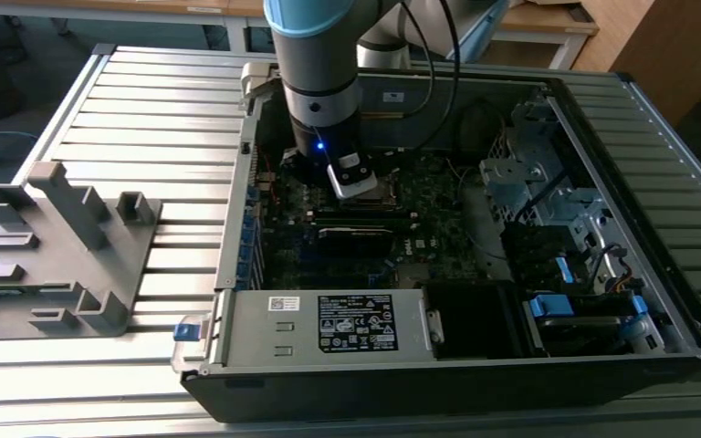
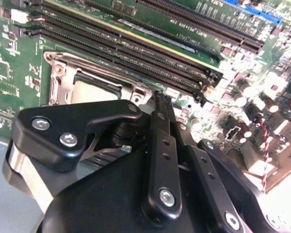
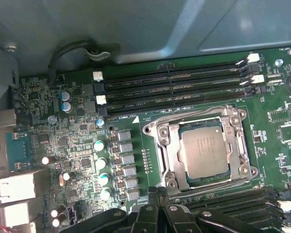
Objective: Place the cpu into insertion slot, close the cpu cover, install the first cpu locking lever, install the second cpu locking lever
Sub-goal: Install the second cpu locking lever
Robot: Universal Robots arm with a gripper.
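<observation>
Ribbed grey metal worktop point(image 1: 143, 100) carries the open black computer case point(image 1: 448, 383). Inside, the flat silver-grey square cpu point(image 3: 202, 149) lies face up in the metal-rimmed insertion slot point(image 3: 157, 131), the thin metal cpu cover point(image 3: 170, 154) framing it, in my first wrist view. My jaws point(image 2: 157, 99) hang beside the socket; they are shut.

black metal gripper point(image 2: 157, 104) with shiny screws, big and close, fingertips look pressed together | just past its tip: flat silver-grey square cpu point(image 2: 89, 91) under the thin shiny metal cpu cover point(image 2: 94, 73) | beside that: long black memory slots point(image 2: 136, 46) on the green circuit board point(image 2: 5, 63)
</observation>
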